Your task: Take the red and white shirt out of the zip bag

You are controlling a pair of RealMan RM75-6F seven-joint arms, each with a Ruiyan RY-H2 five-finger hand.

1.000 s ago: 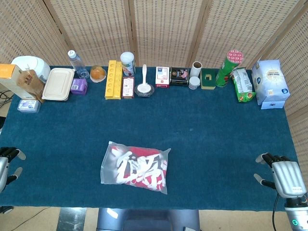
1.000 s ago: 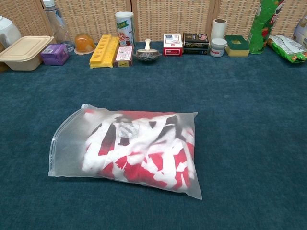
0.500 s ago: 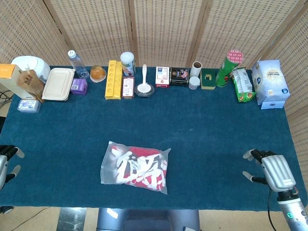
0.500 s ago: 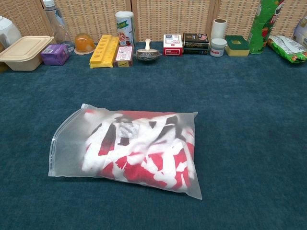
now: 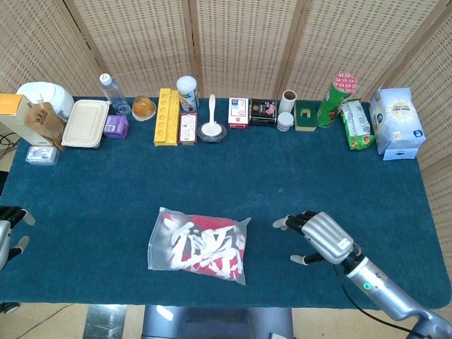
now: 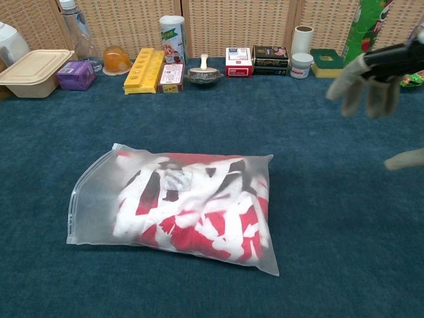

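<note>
A clear zip bag lies flat on the blue cloth near the front edge, with the folded red and white shirt inside it. The bag's zip edge faces left. My right hand hovers to the right of the bag, fingers spread, holding nothing and clear of the bag. At the left edge of the head view my left hand stays low and off the table, fingers apart and empty.
A row of goods lines the back edge: a beige lunch box, a water bottle, a yellow tray, a scrubbing brush with a white handle, small boxes, a green tube can and a white packet.
My right hand has swung in from the table's right front corner toward the bag, and now shows in the chest view. The bag and my left hand have barely moved.
</note>
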